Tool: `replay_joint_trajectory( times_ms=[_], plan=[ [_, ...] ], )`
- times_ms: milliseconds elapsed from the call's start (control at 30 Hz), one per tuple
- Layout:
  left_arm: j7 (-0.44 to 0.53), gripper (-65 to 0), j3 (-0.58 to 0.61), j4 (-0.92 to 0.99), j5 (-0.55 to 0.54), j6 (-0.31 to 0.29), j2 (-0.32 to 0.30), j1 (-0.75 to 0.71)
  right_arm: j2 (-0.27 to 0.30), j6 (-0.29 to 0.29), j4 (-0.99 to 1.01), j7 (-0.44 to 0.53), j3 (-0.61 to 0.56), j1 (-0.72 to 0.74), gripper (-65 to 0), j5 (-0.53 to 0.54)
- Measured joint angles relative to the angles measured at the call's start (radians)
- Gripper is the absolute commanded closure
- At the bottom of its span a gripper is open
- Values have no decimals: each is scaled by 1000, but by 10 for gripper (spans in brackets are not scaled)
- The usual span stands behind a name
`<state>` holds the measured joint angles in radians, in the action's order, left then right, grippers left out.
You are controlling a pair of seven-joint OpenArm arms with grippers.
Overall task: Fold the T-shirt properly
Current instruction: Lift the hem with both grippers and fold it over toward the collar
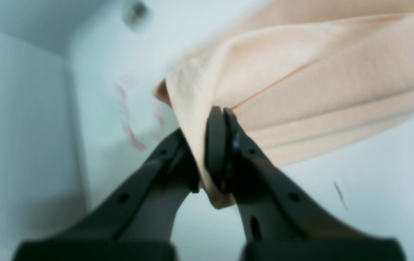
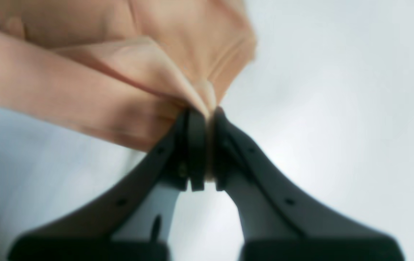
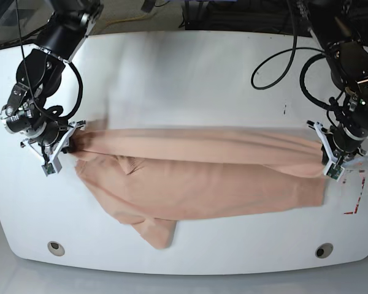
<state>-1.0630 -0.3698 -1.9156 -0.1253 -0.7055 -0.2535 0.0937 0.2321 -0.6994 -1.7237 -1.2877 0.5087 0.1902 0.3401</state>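
Left tool [image 1: 212,145] and right tool [image 2: 207,148] both clamped.

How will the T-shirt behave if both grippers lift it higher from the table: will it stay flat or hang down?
The T-shirt would probably sag, since it drapes in soft folds between the left gripper and the right gripper. The loose sleeve would likely dangle. It seems light: thin fabric bunches easily in the closed jaws.

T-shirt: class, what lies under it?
Under the T-shirt is the white table. Both the left gripper and right gripper pinch its ends. The tabletop beneath the cloth is hidden.
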Motion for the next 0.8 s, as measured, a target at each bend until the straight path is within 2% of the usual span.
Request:
replay_joint_trajectory(
  times_ms=[267, 600, 633, 700, 800],
  plan=[
    [4, 0, -116, 2, 1, -1, 6, -197, -35, -1, -36, 29, 7, -206, -24, 14],
    [6, -10, -134, 2, 2, 1, 3, -319, -58, 0, -54, 47, 8, -336, -27, 21],
    [6, -37, -134, 2, -1, 1, 3, -328, -57, 0, -54, 50, 8, -344, -29, 20],
    [6, -143, -131, 3, -1, 1, 0, -356, -57, 0, -54, 50, 8, -356, -51, 19],
    [6, -367, -121, 3, 3, 2, -25, -400, -57, 0, -54, 52, 8, -375, -181, 20]
  ],
)
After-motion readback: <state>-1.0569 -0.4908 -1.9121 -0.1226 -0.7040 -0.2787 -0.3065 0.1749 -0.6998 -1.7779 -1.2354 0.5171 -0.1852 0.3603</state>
